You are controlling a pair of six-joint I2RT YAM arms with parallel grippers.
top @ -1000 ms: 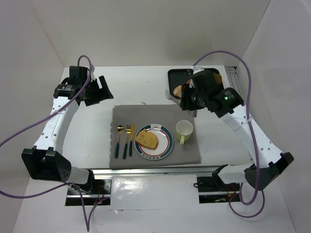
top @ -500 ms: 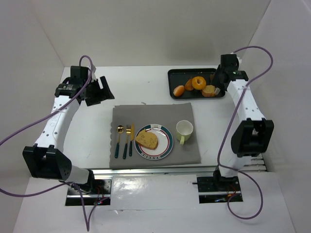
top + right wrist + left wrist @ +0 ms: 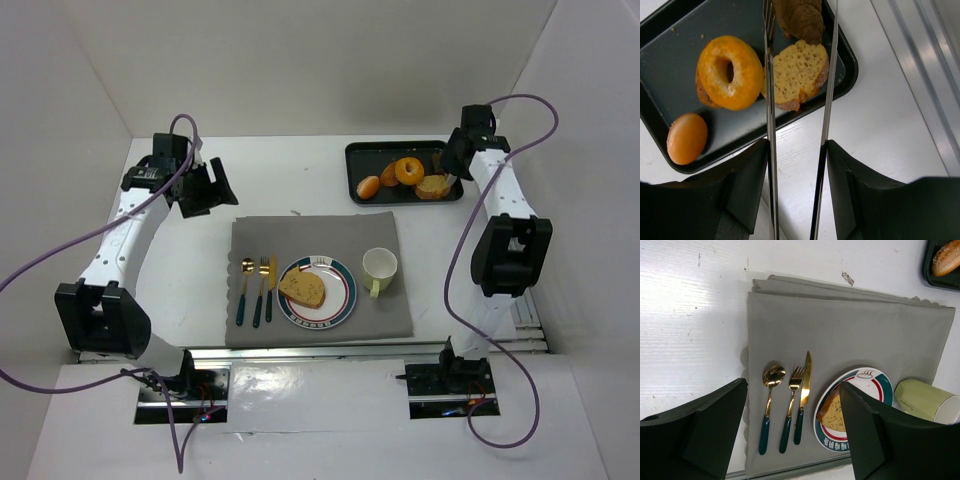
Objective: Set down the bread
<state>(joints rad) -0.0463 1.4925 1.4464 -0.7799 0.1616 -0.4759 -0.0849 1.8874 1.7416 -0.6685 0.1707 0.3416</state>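
A seeded bread slice lies on the striped plate on the grey mat. The black tray at the back right holds a bagel, a small bun, a cut slice and a brown piece. My right gripper is part open, holding metal tongs. The tong arms stand apart over the tray's right end, with the cut slice and the brown piece showing between them. My left gripper hangs open above the mat's left side, holding nothing.
On the mat lie a spoon, fork and knife left of the plate, and a pale green cup stands to its right. White walls enclose the table. A metal rail runs past the tray's right side.
My right arm has swung from over the tray's left end to its right end, folding back at the table's right edge. The left arm shifted slightly.
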